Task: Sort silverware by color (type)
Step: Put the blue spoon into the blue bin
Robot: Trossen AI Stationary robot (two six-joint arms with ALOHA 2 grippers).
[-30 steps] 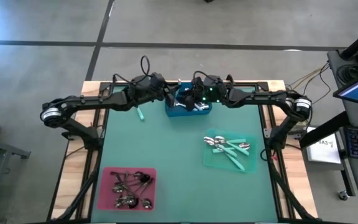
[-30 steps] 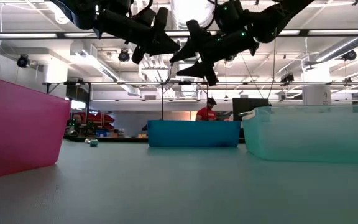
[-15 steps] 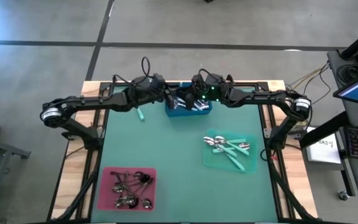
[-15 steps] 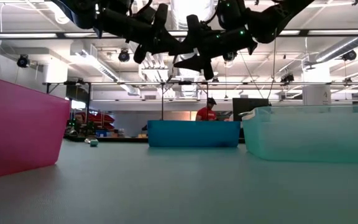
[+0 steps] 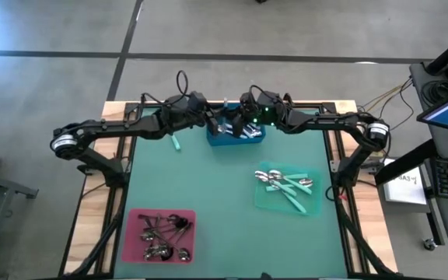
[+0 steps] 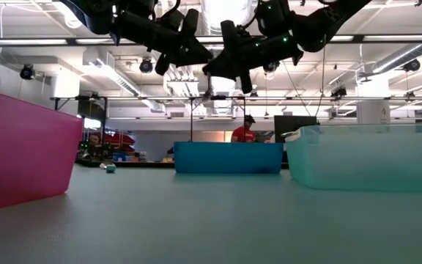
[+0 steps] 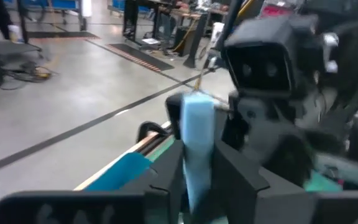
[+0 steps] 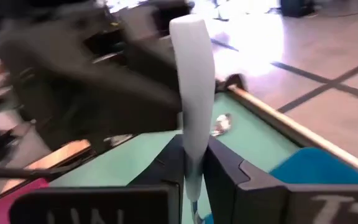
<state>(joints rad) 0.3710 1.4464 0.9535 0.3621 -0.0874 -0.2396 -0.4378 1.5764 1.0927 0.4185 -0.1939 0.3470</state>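
The big green surface (image 5: 208, 187) carried three trays. The two dark arms met over its far side. The left gripper (image 7: 199, 174) and the right gripper (image 8: 193, 165) were very close, tip to tip.

The blue plastic tray (image 5: 236, 141) sat right under both sets of jaws. The pink plastic tray (image 5: 128, 233) was well apart from them, on the near side by the left arm. The see-through pale green tray (image 5: 260, 201) lay near the right arm, also apart from the jaws.

The pile of dark-handled spoons (image 5: 162, 233) was already in the pink tray. The bunch of teal-handled spoons (image 5: 286, 185) was already in the green tray. Some things lay in the blue tray, but I could not tell which kind.

So I think most of the sorting was done. One loose teal-handled spoon (image 5: 175, 142) still lay on the surface, just beside the left jaws.

One pale, light blue-handled spoon (image 8: 192, 93) was up in the air. The right jaws were pinched narrow on its handle. The left jaws also had it between them. It looked like a hand-over.

A white paper sheet (image 5: 405, 185) had print, too small to read.
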